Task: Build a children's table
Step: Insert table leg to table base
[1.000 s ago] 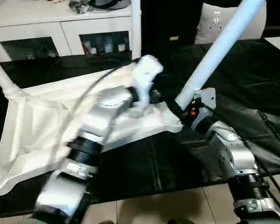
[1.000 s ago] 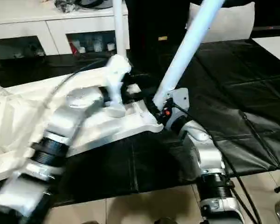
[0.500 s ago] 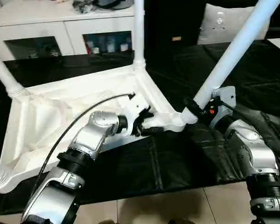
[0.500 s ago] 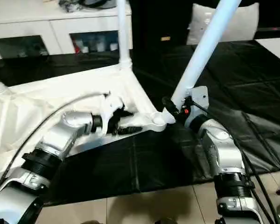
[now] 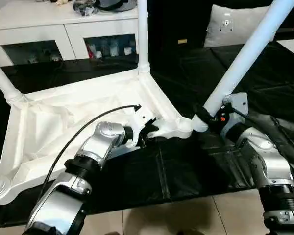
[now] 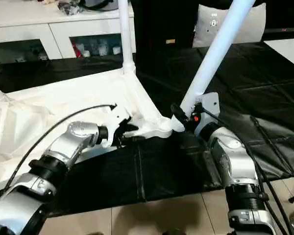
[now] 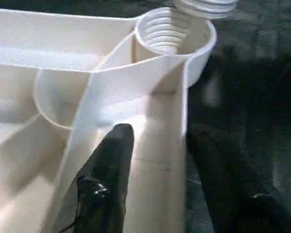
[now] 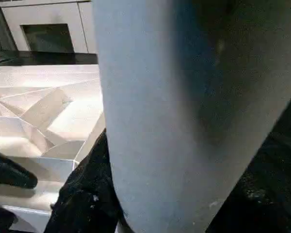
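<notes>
Nearest, the left gripper [image 5: 146,138] straddled the near rim of the upturned white tabletop [image 5: 63,117], one black finger [image 7: 109,174] inside the wall, the other outside, closed on that rim beside the threaded corner socket [image 7: 172,29]. To the right, the right gripper [image 5: 203,116] clasped the leaning table leg [image 5: 245,56] just above that socket. The tabletop lay ribbed side up on black matting [image 5: 196,166]. Three more legs showed, one [image 5: 142,34] upright at the far corner. Beyond stood one white cabinet [image 5: 63,34] and one pale cushion [image 5: 235,27].
</notes>
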Motion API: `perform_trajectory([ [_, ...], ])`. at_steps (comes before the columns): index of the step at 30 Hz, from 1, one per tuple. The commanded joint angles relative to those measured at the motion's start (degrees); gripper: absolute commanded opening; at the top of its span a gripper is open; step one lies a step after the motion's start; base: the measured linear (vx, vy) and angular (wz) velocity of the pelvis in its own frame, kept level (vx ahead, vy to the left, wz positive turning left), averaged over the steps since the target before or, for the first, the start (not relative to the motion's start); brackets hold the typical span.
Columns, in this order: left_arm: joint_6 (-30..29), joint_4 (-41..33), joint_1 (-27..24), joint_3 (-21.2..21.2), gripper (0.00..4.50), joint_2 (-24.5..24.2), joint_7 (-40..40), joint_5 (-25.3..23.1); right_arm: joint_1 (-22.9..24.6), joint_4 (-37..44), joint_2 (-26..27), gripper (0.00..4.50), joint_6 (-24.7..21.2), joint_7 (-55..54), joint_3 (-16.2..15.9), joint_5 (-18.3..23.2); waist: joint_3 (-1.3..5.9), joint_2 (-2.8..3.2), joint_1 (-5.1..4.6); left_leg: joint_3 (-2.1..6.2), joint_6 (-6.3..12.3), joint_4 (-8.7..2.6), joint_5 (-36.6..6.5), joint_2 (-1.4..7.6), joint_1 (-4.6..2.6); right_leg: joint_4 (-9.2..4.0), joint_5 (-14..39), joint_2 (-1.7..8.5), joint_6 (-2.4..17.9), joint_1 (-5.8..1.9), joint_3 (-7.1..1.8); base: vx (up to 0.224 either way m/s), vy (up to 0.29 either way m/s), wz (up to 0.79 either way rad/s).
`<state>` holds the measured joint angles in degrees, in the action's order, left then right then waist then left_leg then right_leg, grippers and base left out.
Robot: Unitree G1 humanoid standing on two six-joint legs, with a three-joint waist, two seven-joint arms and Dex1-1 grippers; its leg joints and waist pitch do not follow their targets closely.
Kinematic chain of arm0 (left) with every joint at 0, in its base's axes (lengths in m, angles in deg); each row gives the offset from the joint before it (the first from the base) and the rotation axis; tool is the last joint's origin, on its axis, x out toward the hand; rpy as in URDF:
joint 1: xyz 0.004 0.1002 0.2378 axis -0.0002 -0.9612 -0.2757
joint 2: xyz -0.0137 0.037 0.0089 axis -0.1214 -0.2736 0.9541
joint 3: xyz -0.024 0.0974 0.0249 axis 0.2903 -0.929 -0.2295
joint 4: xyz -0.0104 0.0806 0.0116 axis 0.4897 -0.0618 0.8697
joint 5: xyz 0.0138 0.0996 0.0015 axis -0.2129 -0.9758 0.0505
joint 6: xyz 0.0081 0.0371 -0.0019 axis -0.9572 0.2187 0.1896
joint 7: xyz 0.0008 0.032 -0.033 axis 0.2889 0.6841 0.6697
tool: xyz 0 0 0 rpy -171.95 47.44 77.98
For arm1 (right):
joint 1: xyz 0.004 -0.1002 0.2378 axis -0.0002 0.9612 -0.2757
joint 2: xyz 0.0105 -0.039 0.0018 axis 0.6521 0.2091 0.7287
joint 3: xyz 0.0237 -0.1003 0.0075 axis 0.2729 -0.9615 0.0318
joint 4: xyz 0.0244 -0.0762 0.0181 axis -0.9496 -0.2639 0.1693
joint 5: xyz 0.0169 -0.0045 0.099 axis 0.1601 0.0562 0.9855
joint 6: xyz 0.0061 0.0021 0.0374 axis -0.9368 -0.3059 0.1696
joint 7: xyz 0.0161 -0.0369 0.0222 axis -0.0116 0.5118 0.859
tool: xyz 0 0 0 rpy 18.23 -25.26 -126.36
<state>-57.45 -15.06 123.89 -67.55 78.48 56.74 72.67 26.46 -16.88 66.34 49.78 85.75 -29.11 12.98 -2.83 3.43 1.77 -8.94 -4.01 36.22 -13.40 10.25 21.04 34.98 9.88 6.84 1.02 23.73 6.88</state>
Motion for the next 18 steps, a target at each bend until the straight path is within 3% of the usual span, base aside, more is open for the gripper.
perform_trajectory([
  [1, 0.5, 1.1, 0.5, -0.5, 1.89, -0.6, 0.0, -1.2, 0.3, 0.9, 0.0, 1.88, -1.2, 0.0, 0.0, 0.0, 4.16, -0.44, 0.08, 0.27, 6.96, -4.45, -3.7, 1.86, 0.49, -4.17, 8.9, 2.05, 13.2, -4.53, -2.72, 0.0, 0.0, 0.0],
  [8, 1.1, 1.7, 0.5, -0.7, 1.28, -0.8, 1.2, -1.4, -0.1, 1.4, -0.5, 1.88, -1.9, 0.9, -0.4, 0.3, 4.07, -0.41, 0.09, 0.27, 7.0, -4.55, -4.1, 1.95, 0.49, -4.18, 9.1, 2.07, 13.4, -4.48, -2.73, 0.0, 0.0, 0.0],
  [9, 1.2, 1.7, 0.4, -0.9, 1.28, -0.9, 1.4, -1.6, -0.2, 1.5, -0.6, 1.88, -2.1, 1.1, -0.4, 0.3, 4.1, -0.7, 0.06, 0.24, 7.03, -4.54, -4.1, 1.94, 0.51, -4.22, 9.2, 2.05, 13.3, -4.49, -2.74, 0.0, 0.0, 0.0],
  [16, 1.9, 2.5, 0.6, -2.1, 0.75, -1.3, 2.1, -3.0, -1.4, 3.1, -2.0, 1.88, -4.6, 3.8, -1.5, 1.0, 4.11, -0.48, 0.12, 0.29, 7.4, -4.49, -3.3, 2.01, 0.49, -4.07, 8.3, 2.09, 13.6, -4.49, -2.79, 0.0, 0.0, 0.0],
  [18, 2.7, 2.1, 0.6, -3.5, 0.54, -2.1, 2.6, -4.5, -2.1, 5.7, -3.8, 1.88, -9.5, 8.4, -3.6, 2.7, 4.03, -0.64, 0.16, 0.3, 7.63, -4.51, -4.0, 1.92, 0.54, -4.19, 9.2, 2.05, 13.4, -4.65, -2.74, 0.0, 0.0, 0.0],
])
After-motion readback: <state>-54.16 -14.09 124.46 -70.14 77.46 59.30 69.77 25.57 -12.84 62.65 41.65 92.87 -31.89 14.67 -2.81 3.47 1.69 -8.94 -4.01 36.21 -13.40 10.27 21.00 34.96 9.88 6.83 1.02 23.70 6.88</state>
